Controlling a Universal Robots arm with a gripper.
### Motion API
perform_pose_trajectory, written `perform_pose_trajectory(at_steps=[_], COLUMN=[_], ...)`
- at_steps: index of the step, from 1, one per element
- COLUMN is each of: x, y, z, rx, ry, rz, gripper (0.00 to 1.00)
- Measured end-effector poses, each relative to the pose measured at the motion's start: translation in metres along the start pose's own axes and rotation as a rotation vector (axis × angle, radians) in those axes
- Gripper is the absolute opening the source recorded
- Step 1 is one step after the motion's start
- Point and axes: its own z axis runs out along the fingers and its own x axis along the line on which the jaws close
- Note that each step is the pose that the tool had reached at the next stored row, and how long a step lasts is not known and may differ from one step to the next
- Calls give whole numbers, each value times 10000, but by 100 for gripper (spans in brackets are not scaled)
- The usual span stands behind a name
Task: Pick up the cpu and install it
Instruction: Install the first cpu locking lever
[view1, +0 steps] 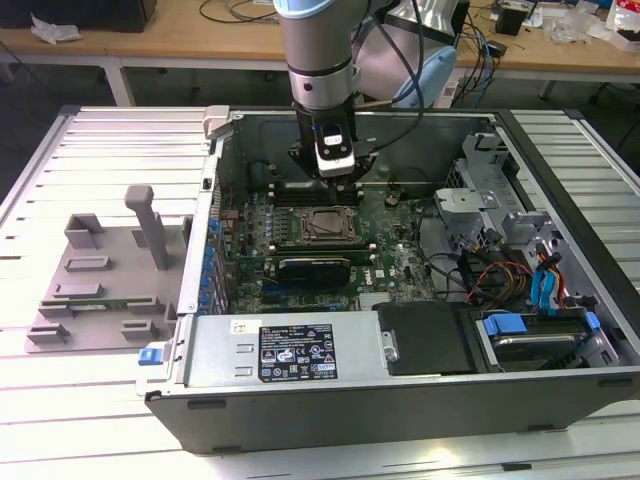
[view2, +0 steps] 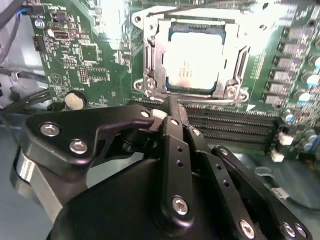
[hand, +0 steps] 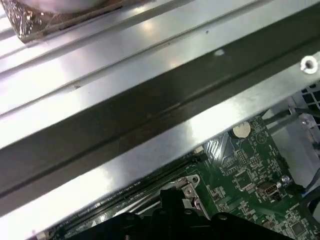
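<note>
- Second wrist view first: the cpu (view2: 197, 60) is already sitting flat inside the socket frame (view2: 150, 65) on the motherboard (view2: 85, 55), silver top facing up, frame arms around its edges.
- The gripper (view2: 170, 107) hangs just off the socket's edge, over the memory slots (view2: 235, 125), not touching the chip. Its fingers look drawn together with nothing between them, so I'd call it clenched and empty.
- Exterior view: the arm is down inside the open computer case (view1: 560, 130), gripper (view1: 335, 178) just behind the socket (view1: 322, 226). The grey fixture plate (view1: 95, 290) sits well apart, outside the case on the exterior view's left.
- My read: the pick and place part looks done, so we're at the tail end of the install.
- Can't tell whether the socket's retention frame is latched; whatever's left calls for careful clearance around that chip.
</note>
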Motion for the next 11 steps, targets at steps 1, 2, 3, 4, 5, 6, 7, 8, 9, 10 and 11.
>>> perform_pose_trajectory(at_steps=[1, 2, 3, 4, 5, 6, 7, 8, 9, 10, 11], x=[-1, -2, -4, -7, -11, -15, -18, -21, -24, -27, -35], y=[-1, -3, -9, -16, -28, -45, -56, -66, -76, -86, -111], z=[0, 1, 0, 0, -1, -2, -2, -3, -3, -3, -4], rx=[110, 151, 175, 184, 194, 196, 196, 197, 198, 201, 223], ry=[-51, -70, -80, -85, -89, -90, -91, -92, -92, -94, -104], rz=[-96, -158, -271, -377, -482, -547, -585, -614, -642, -670, -740], gripper=[11, 11, 11, 11, 11, 11, 11, 11, 11, 11, 11])
